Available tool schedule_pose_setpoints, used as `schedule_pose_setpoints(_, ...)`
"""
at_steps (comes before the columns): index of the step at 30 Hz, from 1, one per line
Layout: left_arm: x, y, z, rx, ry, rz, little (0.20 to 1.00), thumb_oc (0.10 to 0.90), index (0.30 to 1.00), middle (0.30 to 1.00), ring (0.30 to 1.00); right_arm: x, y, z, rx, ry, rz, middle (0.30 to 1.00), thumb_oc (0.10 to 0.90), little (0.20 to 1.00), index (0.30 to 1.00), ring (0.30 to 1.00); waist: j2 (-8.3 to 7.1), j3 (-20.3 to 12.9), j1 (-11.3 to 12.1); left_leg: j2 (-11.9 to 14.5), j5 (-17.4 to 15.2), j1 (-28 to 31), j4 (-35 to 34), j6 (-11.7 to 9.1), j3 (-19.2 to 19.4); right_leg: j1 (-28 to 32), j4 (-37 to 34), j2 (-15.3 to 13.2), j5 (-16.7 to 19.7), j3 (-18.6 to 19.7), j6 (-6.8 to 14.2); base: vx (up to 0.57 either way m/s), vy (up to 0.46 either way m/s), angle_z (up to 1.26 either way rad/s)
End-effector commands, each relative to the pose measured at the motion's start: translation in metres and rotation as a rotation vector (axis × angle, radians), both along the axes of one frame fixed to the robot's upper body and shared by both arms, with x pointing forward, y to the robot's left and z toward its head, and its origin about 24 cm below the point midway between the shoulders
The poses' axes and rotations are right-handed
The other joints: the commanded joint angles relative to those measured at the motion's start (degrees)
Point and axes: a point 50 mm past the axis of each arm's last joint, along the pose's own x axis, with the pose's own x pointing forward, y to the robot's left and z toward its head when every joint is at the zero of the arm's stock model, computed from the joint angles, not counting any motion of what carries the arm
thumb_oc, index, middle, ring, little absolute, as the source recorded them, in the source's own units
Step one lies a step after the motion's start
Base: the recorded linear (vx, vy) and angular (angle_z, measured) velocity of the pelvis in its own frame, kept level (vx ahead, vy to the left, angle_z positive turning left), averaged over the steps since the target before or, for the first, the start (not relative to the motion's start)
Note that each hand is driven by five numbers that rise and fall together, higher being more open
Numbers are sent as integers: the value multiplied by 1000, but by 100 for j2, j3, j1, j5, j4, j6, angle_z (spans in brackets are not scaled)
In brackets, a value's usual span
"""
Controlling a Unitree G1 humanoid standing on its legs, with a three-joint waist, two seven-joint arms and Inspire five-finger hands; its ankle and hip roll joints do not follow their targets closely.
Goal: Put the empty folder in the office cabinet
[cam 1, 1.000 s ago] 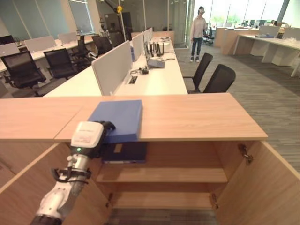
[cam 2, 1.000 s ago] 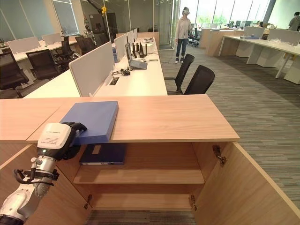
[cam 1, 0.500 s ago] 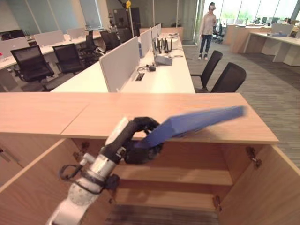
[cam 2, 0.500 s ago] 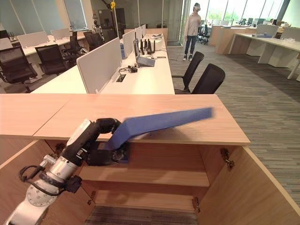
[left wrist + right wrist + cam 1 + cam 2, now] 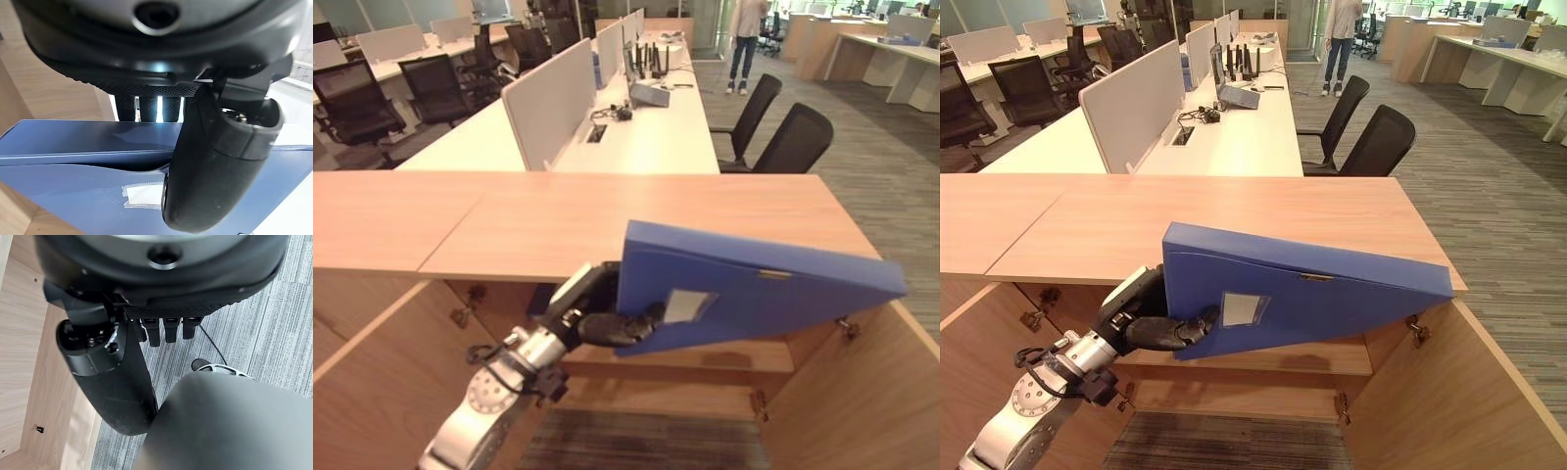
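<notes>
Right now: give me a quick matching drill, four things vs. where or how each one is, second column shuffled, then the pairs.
Things:
1. folder
2. left hand
3. right hand
4. cabinet door

States:
A. swung open at the right of the cabinet
B. hanging idle over grey carpet, holding nothing
C. tilted in the air in front of the cabinet opening
D. gripping the folder's left end, thumb on its front

Pairs: 1-C, 2-D, 3-B, 4-A
</notes>
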Motion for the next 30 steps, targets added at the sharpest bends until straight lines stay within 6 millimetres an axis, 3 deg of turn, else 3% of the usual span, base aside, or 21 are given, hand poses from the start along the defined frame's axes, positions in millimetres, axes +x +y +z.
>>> schedule_pose_setpoints(1, 2, 0, 51, -75, -267, -1, 300, 400, 300, 300, 300, -7, 20, -4, 51, 62, 61, 900, 800, 900, 900, 900, -127, -11, 62, -38, -1167, 453, -28, -26, -117, -171, 36, 12, -15, -185, 83, 0, 0, 0)
schedule_pose_setpoints(7, -2, 15, 27, 327, -243, 16, 300, 400, 300, 300, 300, -6, 19, -4, 54, 60, 46, 900, 800, 900, 900, 900, -106, -2, 113, -20, -1158, 448, -28, -21, -130, -178, 36, 24, -14, -184, 86, 0, 0, 0)
schedule_pose_setpoints(10, -2, 22, 9, 424, -177, 19, 300, 400, 300, 300, 300, -5, 18, -4, 53, 58, 55, 900, 800, 900, 900, 900, -101, -2, 112, -15, -1153, 441, -28, -20, -130, -187, 36, 27, -14, -183, 86, 0, 0, 0)
schedule_pose_setpoints(11, -2, 30, -11, 532, -104, 20, 300, 400, 300, 300, 300, -1, 19, -3, 56, 50, 70, 900, 800, 900, 900, 900, -92, 10, 122, -9, -1153, 444, -28, -17, -122, -187, 36, 36, -18, -167, 83, 0, 0, 0)
schedule_pose_setpoints(13, -4, 35, -20, 602, -72, 16, 300, 400, 300, 300, 300, 6, 22, -2, 60, 28, 92, 900, 800, 900, 900, 900, -89, 8, 123, -13, -1146, 431, -28, -13, -114, -203, 36, 42, -13, -162, 83, 0, 0, 0)
schedule_pose_setpoints(18, -12, 39, -42, 620, 13, 22, 300, 400, 300, 300, 300, 60, 42, 12, 84, -182, 279, 900, 800, 900, 900, 900, -82, 27, 116, -13, -1128, 397, -28, -5, -83, -258, 36, 46, 3, -95, 78, -5, 0, -2)
schedule_pose_setpoints(19, -14, 40, -44, 629, 14, 29, 300, 400, 300, 300, 300, 81, 50, 22, 90, -289, 344, 900, 800, 900, 900, 900, -86, 45, 103, -14, -1130, 389, -28, -3, -76, -274, 36, 46, 4, -81, 76, -12, -1, -5)
schedule_pose_setpoints(20, -14, 40, -45, 628, 15, 30, 300, 400, 300, 300, 300, 80, 49, 22, 88, -287, 345, 900, 800, 900, 900, 900, -80, 42, 99, -14, -1130, 390, -28, -3, -75, -273, 36, 46, 4, -80, 76, -12, -1, -4)
schedule_pose_setpoints(25, -14, 39, -48, 646, -6, 54, 300, 400, 300, 300, 300, 126, 60, 61, 92, -565, 508, 900, 800, 900, 900, 900, -72, 75, 56, -17, -1133, 375, -28, -3, -53, -289, 36, 33, -10, -81, 74, -4, 1, -3)
schedule_pose_setpoints(26, -11, 35, -45, 639, -44, 58, 300, 400, 300, 300, 300, 142, 67, 82, 105, -680, 598, 900, 800, 900, 900, 900, -63, 90, 54, -19, -1123, 362, -28, -3, -68, -296, 36, 17, -5, -107, 75, 0, 0, 0)
schedule_pose_setpoints(27, -11, 35, -45, 638, -45, 58, 300, 400, 300, 300, 300, 142, 66, 83, 104, -680, 598, 900, 800, 900, 900, 900, -58, 92, 51, -19, -1121, 362, -28, -3, -70, -296, 36, 16, -6, -109, 75, 0, 0, 0)
schedule_pose_setpoints(28, -7, 27, -38, 621, -99, 43, 300, 400, 300, 300, 300, 153, 81, 103, 139, -777, 722, 900, 800, 900, 900, 900, -56, 104, 65, -22, -1114, 357, -28, -10, -78, -297, 36, -2, -9, -145, 74, 0, 0, 0)
schedule_pose_setpoints(30, -6, 25, -36, 615, -112, 39, 300, 400, 300, 300, 300, 155, 84, 107, 149, -791, 747, 900, 800, 900, 900, 900, -53, 105, 70, -21, -1110, 352, -28, -11, -79, -298, 36, -4, -8, -154, 72, 0, -5, 4)
